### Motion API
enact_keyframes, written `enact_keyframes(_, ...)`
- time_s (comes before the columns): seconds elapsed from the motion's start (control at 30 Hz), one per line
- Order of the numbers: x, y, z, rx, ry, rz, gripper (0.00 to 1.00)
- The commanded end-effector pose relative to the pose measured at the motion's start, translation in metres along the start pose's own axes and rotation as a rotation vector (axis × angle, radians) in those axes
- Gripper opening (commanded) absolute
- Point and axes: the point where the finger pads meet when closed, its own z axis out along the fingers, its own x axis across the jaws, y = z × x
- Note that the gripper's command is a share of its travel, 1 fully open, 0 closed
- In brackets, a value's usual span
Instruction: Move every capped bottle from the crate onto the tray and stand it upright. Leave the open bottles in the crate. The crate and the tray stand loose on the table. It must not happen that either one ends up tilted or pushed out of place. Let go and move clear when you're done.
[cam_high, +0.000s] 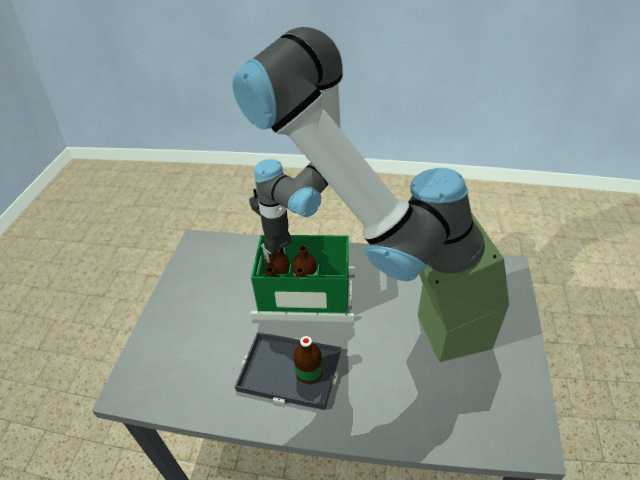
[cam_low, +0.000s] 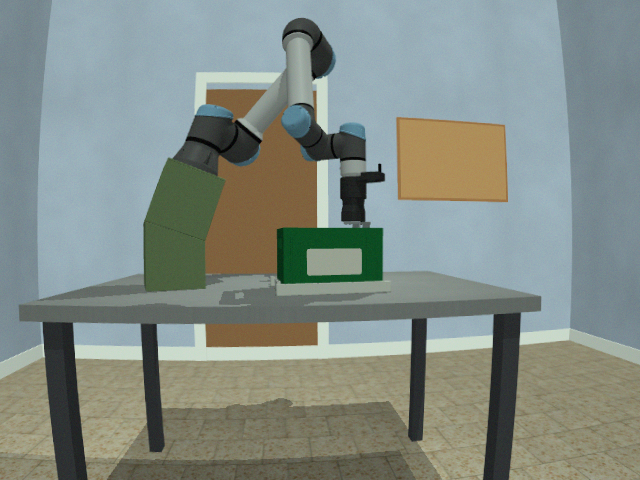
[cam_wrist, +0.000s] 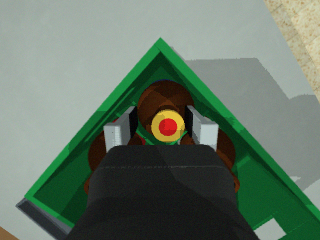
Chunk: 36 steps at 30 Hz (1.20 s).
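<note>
The black two-finger gripper (cam_wrist: 162, 131) hangs wide open, empty, astride the yellow-and-red-capped brown bottle (cam_wrist: 167, 126) in the green plastic crate (cam_high: 299, 297); at its six o'clock, another capped bottle (cam_high: 308, 360) stands on the dark tray (cam_high: 258, 384).

A bare test room: blue walls, tiled floor (cam_low: 542, 413), a brown door (cam_low: 258, 217), a corkboard (cam_low: 452, 159), and one grey desk (cam_low: 465, 299) carrying a robot arm (cam_low: 297, 77).
</note>
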Motion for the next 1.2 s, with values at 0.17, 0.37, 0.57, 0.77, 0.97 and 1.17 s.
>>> enact_keyframes(0.17, -0.0001, 0.0002, -0.0008, 0.001, 0.0, -0.001, 1.0)
enact_keyframes(0.37, -0.0001, 0.0006, -0.0011, 0.001, 0.0, -0.001, 1.0)
enact_keyframes(0.57, -0.0001, 0.0006, -0.0011, 0.001, 0.0, -0.001, 1.0)
enact_keyframes(0.77, -0.0002, -0.0005, -0.0009, 0.002, 0.0, -0.001, 0.0)
enact_keyframes(0.97, -0.0002, -0.0005, -0.0009, 0.002, 0.0, -0.001, 0.0)
enact_keyframes(1.17, -0.0002, -0.0005, -0.0009, 0.002, 0.0, -0.001, 0.0)
